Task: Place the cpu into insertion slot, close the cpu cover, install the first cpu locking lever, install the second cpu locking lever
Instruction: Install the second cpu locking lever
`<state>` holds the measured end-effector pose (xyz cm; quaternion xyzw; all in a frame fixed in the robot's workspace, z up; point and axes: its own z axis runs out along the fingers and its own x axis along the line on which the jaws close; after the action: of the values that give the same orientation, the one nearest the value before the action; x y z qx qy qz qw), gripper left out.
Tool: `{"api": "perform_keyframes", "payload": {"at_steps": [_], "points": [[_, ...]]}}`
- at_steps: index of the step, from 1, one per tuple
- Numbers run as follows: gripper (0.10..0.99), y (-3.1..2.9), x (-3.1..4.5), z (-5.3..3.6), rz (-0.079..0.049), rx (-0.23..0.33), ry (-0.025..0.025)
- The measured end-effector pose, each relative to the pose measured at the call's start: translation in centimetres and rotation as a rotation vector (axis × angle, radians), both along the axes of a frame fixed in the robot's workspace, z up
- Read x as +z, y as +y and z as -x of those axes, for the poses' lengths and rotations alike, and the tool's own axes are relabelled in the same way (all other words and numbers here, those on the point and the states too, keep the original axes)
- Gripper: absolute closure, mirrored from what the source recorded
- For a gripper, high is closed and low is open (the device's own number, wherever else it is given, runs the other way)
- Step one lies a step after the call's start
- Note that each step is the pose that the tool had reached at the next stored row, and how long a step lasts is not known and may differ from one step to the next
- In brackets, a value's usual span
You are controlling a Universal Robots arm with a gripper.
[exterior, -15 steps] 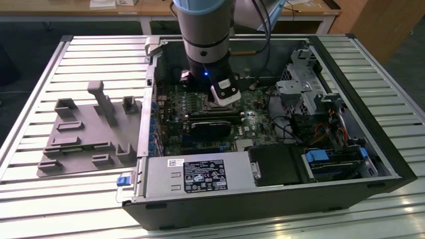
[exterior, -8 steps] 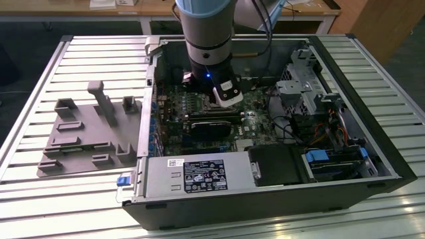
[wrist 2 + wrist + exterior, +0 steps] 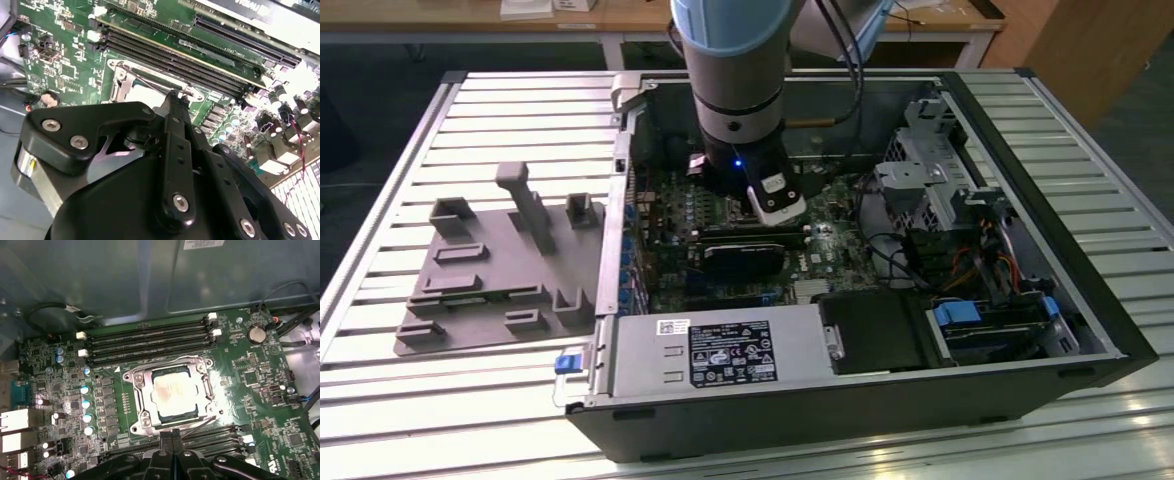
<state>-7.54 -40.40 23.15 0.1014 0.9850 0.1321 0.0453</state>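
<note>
Silvery-grey and square, the cpu (image 3: 172,396) sits in the insertion slot (image 3: 150,407), framed by the closed cpu cover (image 3: 206,390). We see the gripper (image 3: 172,436) beside it, fingers together, holding nothing.

Open PC case (image 3: 1067,330) lies on its side on a slatted metal table (image 3: 400,180). Grey fixture tray (image 3: 487,270) sits on the table, just beside the case on the exterior view's left. Power supply (image 3: 714,352) fills the case's near edge. Four black RAM slots (image 3: 147,342) cross the green motherboard (image 3: 260,385); coin cell battery (image 3: 257,334) near its corner.
</note>
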Motion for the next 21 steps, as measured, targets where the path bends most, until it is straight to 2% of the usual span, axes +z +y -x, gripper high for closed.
{"api": "perform_keyframes", "payload": {"at_steps": [8, 17, 21], "points": [[0.984, -0.13, -1.03, 0.31, 0.000, 0.000, 0.0071], [0.984, -0.32, -2.23, 0.90, 0.000, 0.000, 0.0113], [0.984, -0.57, -2.38, 0.95, -0.004, 0.000, 0.0116]]}}
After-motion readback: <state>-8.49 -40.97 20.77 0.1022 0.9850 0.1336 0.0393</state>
